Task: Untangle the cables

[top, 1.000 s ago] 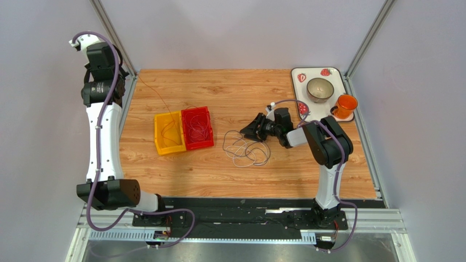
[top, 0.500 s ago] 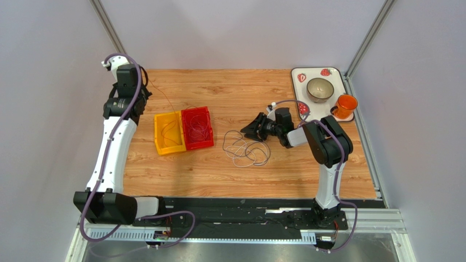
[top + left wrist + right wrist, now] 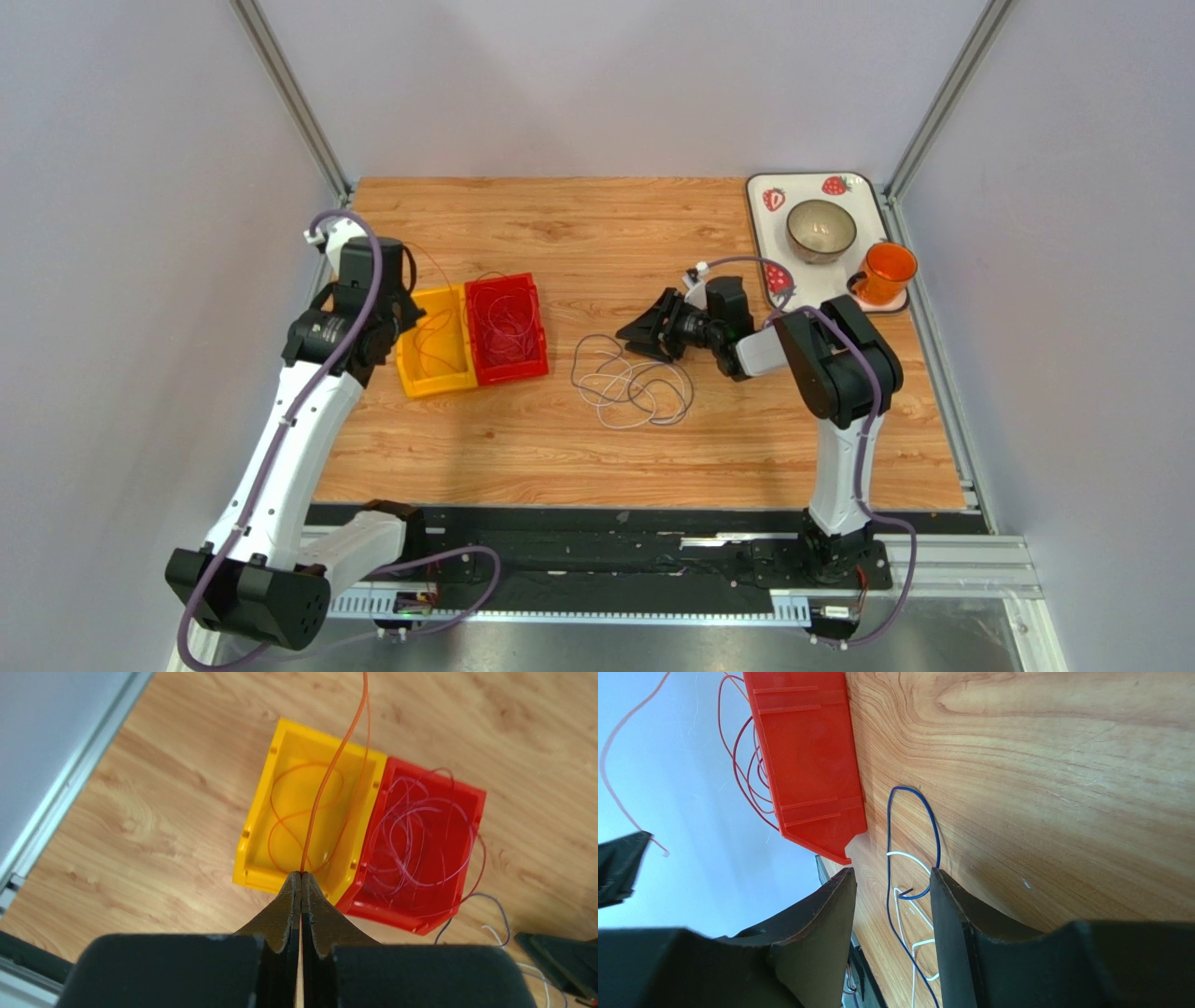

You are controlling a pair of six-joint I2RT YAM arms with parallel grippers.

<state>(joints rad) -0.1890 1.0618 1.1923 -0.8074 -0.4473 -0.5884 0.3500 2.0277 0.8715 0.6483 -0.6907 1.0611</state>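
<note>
An orange cable (image 3: 330, 784) is being pinched in the closed left gripper (image 3: 301, 876), with its slack looped inside the yellow bin (image 3: 246, 861). More thin cables are being kept in the red bin (image 3: 393, 913). A tangle of white and blue cables (image 3: 631, 385) is being left on the table (image 3: 561, 224), just before the half-open right gripper (image 3: 892, 875), by which nothing is being gripped. Sorting is judged to be past halfway.

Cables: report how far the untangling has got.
Done: cables lie coiled in the red bin. In hand: the left gripper is shut on an orange cable looped into the yellow bin. Left: a white and blue tangle on the table by the open right gripper.
</note>
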